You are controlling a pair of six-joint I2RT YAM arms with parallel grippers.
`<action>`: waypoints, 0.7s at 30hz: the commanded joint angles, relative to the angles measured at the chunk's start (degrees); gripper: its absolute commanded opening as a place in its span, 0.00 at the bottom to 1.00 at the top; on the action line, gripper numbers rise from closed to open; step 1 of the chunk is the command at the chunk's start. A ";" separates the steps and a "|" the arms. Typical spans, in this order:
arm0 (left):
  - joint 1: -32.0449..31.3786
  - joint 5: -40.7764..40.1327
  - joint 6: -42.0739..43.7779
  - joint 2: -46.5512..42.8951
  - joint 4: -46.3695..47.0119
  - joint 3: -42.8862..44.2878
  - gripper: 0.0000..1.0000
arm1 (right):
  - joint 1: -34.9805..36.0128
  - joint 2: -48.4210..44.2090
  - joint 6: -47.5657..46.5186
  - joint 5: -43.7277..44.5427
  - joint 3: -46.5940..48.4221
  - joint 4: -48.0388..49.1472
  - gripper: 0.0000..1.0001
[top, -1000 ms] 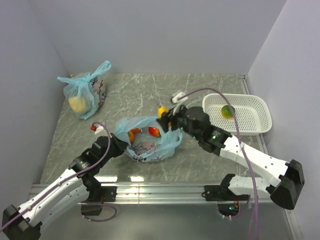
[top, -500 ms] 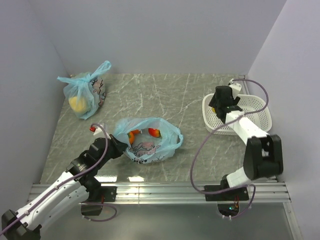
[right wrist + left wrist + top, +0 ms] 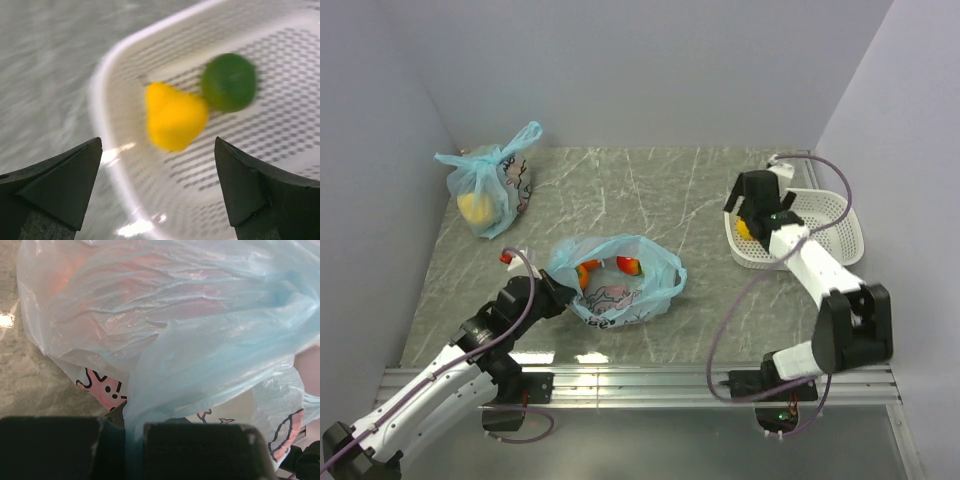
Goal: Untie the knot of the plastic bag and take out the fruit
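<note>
The light-blue plastic bag (image 3: 620,282) lies open at mid-table with orange and red fruits (image 3: 630,265) showing inside; no knot is visible on it. My left gripper (image 3: 552,293) is shut on the bag's left edge; in the left wrist view the blue film (image 3: 165,365) runs down between the black fingers (image 3: 195,450). My right gripper (image 3: 748,213) is open and empty above the left end of the white basket (image 3: 840,240). In the right wrist view a yellow fruit (image 3: 176,116) and a green fruit (image 3: 229,82) lie in the basket (image 3: 115,165).
A second knotted blue bag (image 3: 490,185) with a yellow lump inside stands at the back left. Walls close the left, back and right. The metal rail (image 3: 640,385) runs along the near edge.
My right gripper carried the yellow fruit from the bag to the basket and let it go; it now hovers open there. The left gripper has kept hold of the bag.
</note>
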 commanded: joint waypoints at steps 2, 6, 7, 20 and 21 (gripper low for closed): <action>-0.21 -0.03 1.26 1.92 0.99 1.02 0.00 | 15.55 -11.42 -5.12 -5.42 -2.47 5.12 0.98; -0.21 -0.64 1.35 3.50 1.34 1.64 0.01 | 29.80 -13.63 -7.67 -9.44 -1.50 5.47 0.92; -0.30 -0.82 1.26 4.02 1.43 1.81 0.01 | 32.12 -13.98 -8.64 -13.03 -1.41 5.91 0.87; -0.21 -1.52 0.56 2.80 -0.24 1.64 0.01 | 48.40 -0.20 -14.89 -27.83 5.95 5.58 0.84; -0.21 -1.35 0.47 2.54 -0.41 1.64 0.01 | 48.40 1.47 -14.63 -26.52 6.66 4.78 0.84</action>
